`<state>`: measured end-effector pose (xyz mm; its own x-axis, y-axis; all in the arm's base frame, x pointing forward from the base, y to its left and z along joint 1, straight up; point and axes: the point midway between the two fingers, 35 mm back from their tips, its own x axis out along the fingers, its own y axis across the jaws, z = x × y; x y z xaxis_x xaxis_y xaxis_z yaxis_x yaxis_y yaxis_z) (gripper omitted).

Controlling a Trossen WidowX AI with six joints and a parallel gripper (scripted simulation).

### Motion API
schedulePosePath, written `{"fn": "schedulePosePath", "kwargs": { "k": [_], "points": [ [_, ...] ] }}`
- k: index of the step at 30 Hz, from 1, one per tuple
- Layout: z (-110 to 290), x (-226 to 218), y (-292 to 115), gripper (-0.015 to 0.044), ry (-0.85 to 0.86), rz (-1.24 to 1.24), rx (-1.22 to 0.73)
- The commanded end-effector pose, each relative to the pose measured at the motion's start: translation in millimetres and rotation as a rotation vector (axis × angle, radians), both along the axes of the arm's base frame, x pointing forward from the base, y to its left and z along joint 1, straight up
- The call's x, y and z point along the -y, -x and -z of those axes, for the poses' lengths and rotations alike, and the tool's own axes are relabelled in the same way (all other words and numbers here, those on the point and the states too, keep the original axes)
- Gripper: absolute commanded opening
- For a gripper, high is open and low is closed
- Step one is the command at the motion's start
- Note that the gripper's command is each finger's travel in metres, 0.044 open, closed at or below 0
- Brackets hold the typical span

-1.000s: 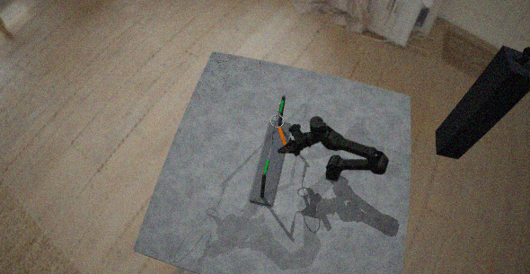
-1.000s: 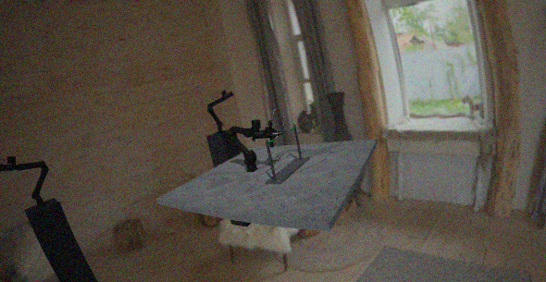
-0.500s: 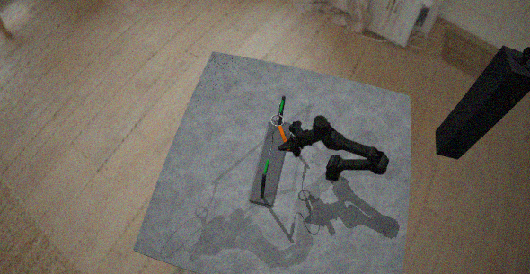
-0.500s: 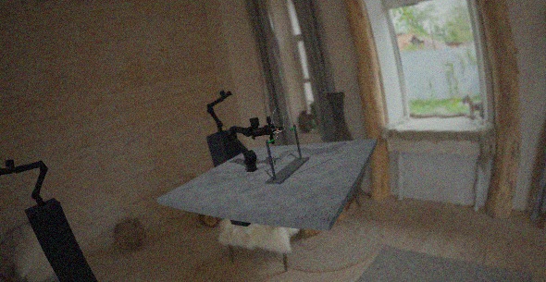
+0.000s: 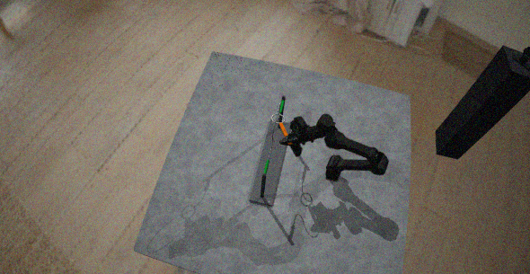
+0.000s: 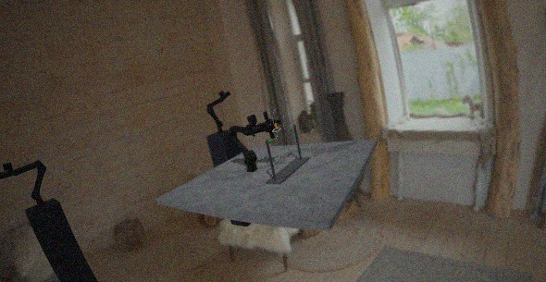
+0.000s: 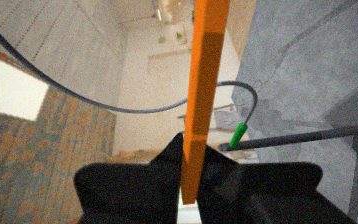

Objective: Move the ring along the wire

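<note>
The orange handle (image 5: 283, 129) (image 6: 276, 125) (image 7: 205, 75) carries a pale ring (image 5: 278, 118) (image 6: 276, 130), which sits high over the wire stand. My gripper (image 5: 289, 140) (image 6: 272, 125) (image 7: 183, 137) is shut on the lower end of the handle. In the top view the ring lies just below the far green part (image 5: 281, 106); the near green part (image 5: 266, 166) is at the other end. The wrist view shows the thin grey wire (image 7: 130, 107) curving behind the handle, one green part (image 7: 238, 135) and a dark post (image 7: 290, 139). The ring itself is out of the wrist view.
The wire stand's grey base (image 5: 278, 160) (image 6: 288, 171) lies on a grey table top (image 5: 225, 133) (image 6: 287, 202). A black camera column (image 5: 481, 106) stands right of the table, and another (image 6: 55, 239) stands on the floor. The arm's base (image 5: 334, 169) sits right of the stand.
</note>
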<state>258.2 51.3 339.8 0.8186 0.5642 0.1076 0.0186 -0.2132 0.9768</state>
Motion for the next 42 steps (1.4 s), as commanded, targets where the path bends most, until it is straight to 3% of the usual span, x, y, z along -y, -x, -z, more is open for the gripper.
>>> {"fn": "schedulePosePath", "kwargs": {
  "k": [1, 18, 42],
  "points": [
    [-13, 3, 0, -0.0150, -0.071, -0.005, -0.003],
    [-44, 19, 0, -0.0150, -0.218, -0.017, -0.025],
    [-42, 19, 0, -0.0150, 0.022, -0.021, -0.052]
  ]
}}
